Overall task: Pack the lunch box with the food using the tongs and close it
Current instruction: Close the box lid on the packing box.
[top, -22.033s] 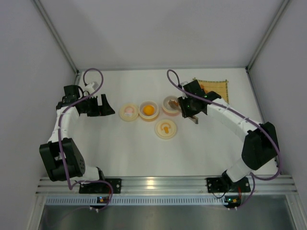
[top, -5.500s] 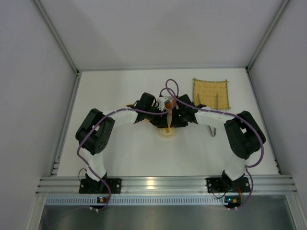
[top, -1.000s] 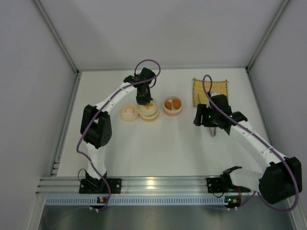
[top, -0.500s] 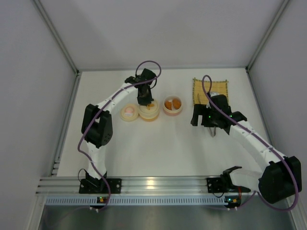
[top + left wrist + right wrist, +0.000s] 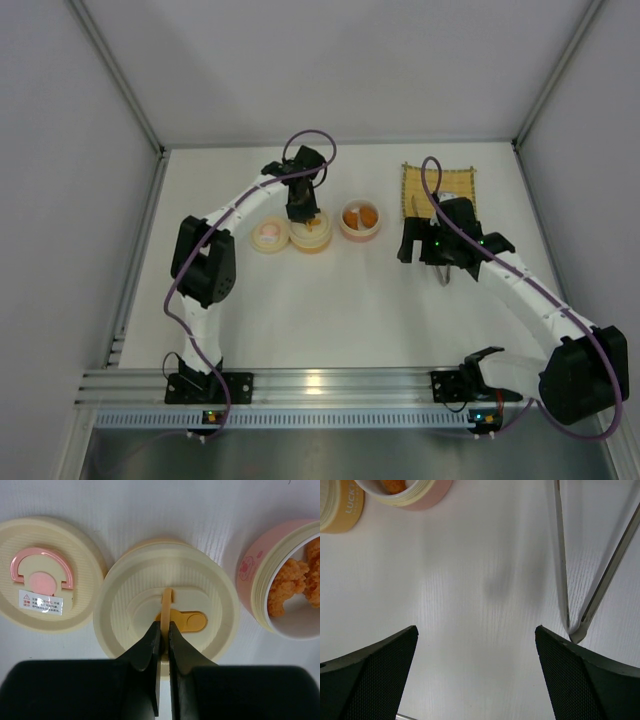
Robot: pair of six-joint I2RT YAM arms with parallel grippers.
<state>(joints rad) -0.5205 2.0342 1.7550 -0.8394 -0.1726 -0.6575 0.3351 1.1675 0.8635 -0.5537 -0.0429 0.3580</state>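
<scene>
Spreads the right fingers (image 5: 408,248) far wider than a second ago: two black, mesh-textured pads well apart in the wrist view, over bare white worktop (image 5: 470,580), gripping nothing. Leaves the tongs (image 5: 563,570) lying flat on that worktop just beside them, two thin silver metal arms meeting in a narrow V. Holds the left fingers (image 5: 156,639) pressed together on the thin yellow handle (image 5: 167,600), which stands upright, edge-on, from a cream round lid (image 5: 125,615). Shows that lid finely ribbed in rings, with an orange-yellow clasp at its centre, seated on the yellow-orange bowl (image 5: 337,510). Finds the lunch box (image 5: 312,236) as three round plastic parts in a row. At left, the loose cream top (image 5: 80,595), its pink half-ring handle folded flat beside a small label. In the middle, the lidded bowl. At right, the open pink bowl (image 5: 250,570), smooth-walled with a ridged rim, holding the food (image 5: 287,577), crumbly orange lumps. Has the yellow woven mat (image 5: 440,185) beyond the tongs.
</scene>
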